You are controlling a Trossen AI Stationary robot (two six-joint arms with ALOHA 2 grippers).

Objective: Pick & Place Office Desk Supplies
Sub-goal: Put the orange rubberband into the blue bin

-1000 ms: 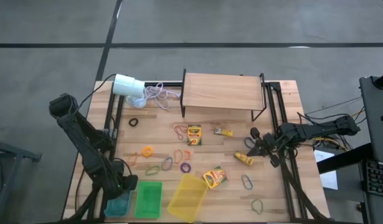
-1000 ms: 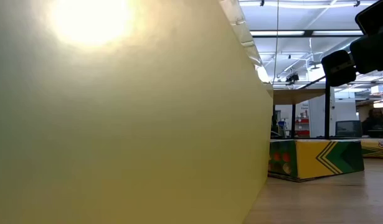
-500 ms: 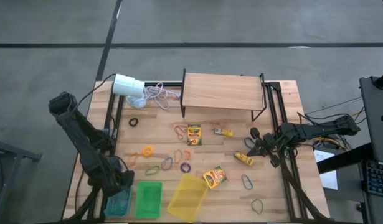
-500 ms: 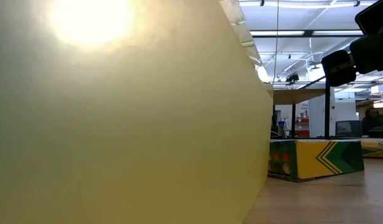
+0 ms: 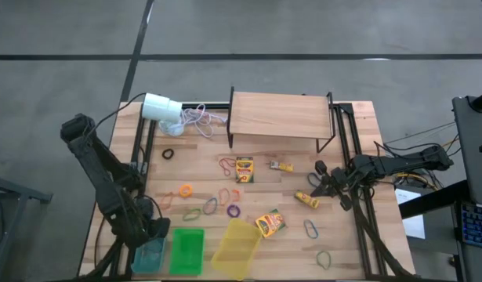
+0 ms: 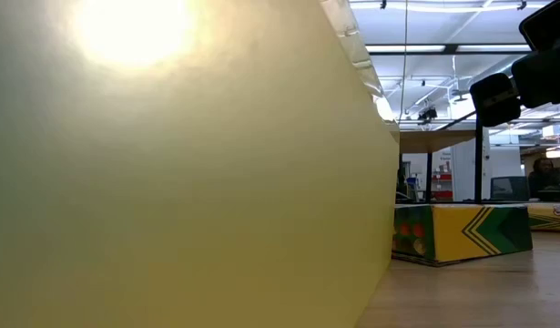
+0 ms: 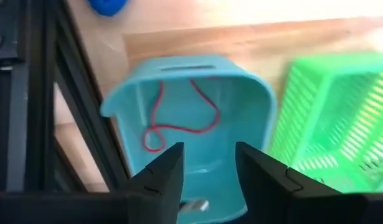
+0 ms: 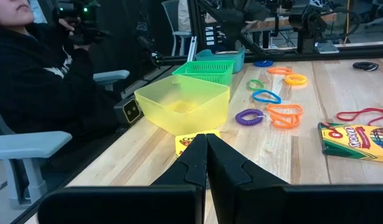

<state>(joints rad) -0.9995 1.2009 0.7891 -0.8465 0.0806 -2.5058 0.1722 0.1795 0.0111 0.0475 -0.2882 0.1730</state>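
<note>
Left gripper (image 7: 207,168) hangs over the teal bin (image 7: 132,102) at the near left corner of the table (image 5: 346,258), fingers (image 7: 163,171) parted partway with nothing between them. A red rubber-band loop (image 7: 179,118) lies loose on the floor of that bin. Just to its right stands the green mesh basket (image 5: 186,251), and right of that the tilted yellow bin (image 5: 237,249), which fills most of the low view. Right gripper (image 5: 317,186) hovers above the right side of the table, fingers (image 8: 197,158) pressed together, holding nothing; the tiny yellow packet (image 5: 306,200) lies just near of it. Rubber-band loops are scattered over the middle of the table: an orange one (image 5: 185,190), a purple one (image 5: 233,211), a green one (image 5: 192,213), a black one (image 5: 168,154) farther left, a blue one (image 5: 310,228) and another green loop (image 5: 324,258) toward the near right. One crayon box (image 5: 244,168) lies in front of the wooden shelf (image 5: 280,114); a second crayon box (image 5: 269,222) lies tilted beside the yellow bin. Another small yellow packet (image 5: 281,165) rests right of the first box. A white cylinder (image 5: 160,107) with a thin white cord (image 5: 197,117) sits at the far left. In the right wrist view a person in a dark top (image 8: 35,74) sits beyond the table edge.
</note>
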